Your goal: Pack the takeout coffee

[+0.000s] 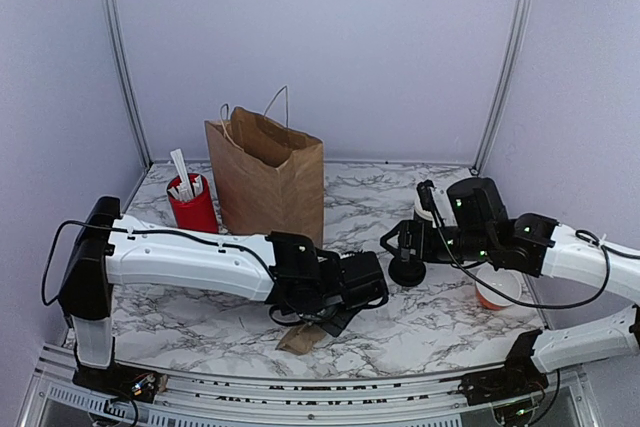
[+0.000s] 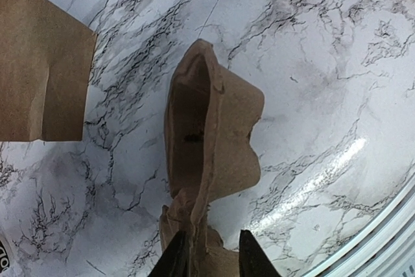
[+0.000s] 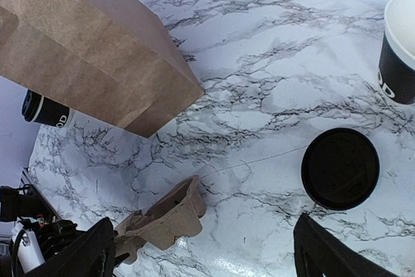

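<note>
Bench (image 2: 337, 108): glossy white marble pattern with grey veins.

Cup holder (image 2: 214, 128): brown moulded pulp, matte and crumpled. It lies on the bench directly under the left end effector (image 2: 213, 235).

Bag (image 3: 91, 43): brown kraft paper, creased, with twisted paper handles. It stands upright, ahead and to the left of the left end effector.

Left arm: reaches low across the bench from the left, forearm near level, wrist pitched down. The end effector is released part-way. Its fingers stand a little apart astride the holder's thin wall, one against it and the other off it.

Right arm: comes in from the right with the elbow bent. The right end effector (image 3: 207, 257) is spread wide with nothing between the fingers, and it hovers above the bench.

Loose lid (image 3: 340, 168): flat black plastic disc, just ahead and to the right of the right end effector. Beyond it is an open cup (image 3: 397, 56) with a black wall, white rim and white inside.

Takeout coffee (image 3: 45, 109): black paper with white letters and a dark lid. It is far ahead and to the left of the right end effector, past the bag's bottom edge. The bag stands between them and covers part of the cup. Upright or not: cannot tell.

Red cup (image 1: 192, 207): holds pale flat sticks and stands just beside the bag, on the side away from the right end effector.

Orange cup (image 1: 497, 287): white inside, under the right forearm.
</note>
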Controlling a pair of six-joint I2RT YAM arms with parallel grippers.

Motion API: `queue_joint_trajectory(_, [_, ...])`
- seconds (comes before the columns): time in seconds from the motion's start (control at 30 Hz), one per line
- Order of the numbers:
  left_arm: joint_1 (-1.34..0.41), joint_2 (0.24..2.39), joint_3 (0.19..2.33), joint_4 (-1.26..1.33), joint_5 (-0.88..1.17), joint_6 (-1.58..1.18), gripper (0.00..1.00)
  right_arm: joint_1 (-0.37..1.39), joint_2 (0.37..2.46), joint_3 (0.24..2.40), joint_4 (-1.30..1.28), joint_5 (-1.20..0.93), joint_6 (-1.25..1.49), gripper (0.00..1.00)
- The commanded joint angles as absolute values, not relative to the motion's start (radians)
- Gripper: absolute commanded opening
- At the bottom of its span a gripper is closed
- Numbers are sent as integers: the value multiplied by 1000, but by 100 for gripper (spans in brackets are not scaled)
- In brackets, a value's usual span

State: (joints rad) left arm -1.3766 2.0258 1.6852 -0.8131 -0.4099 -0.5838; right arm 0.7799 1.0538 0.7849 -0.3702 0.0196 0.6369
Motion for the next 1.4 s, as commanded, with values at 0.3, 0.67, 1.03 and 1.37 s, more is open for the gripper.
queue_joint_trajectory(0.3, [-1318,1819,1416,-603,-202,-675,36,772,1048,779,-397,-5,643,92])
queue_joint_trajectory(0.67, [-1307,1811,1373,-520,-94,-648,34,772,1017,765,-418,-1,659,92])
queue_joint_trajectory(1.03, [-1359,1889,1442,-519,-6,-569,32,771,959,715,-443,2,701,92])
queue_joint_trajectory(1.37, [-1346,1830,1450,-508,-58,-576,33,848,991,746,-490,7,659,92])
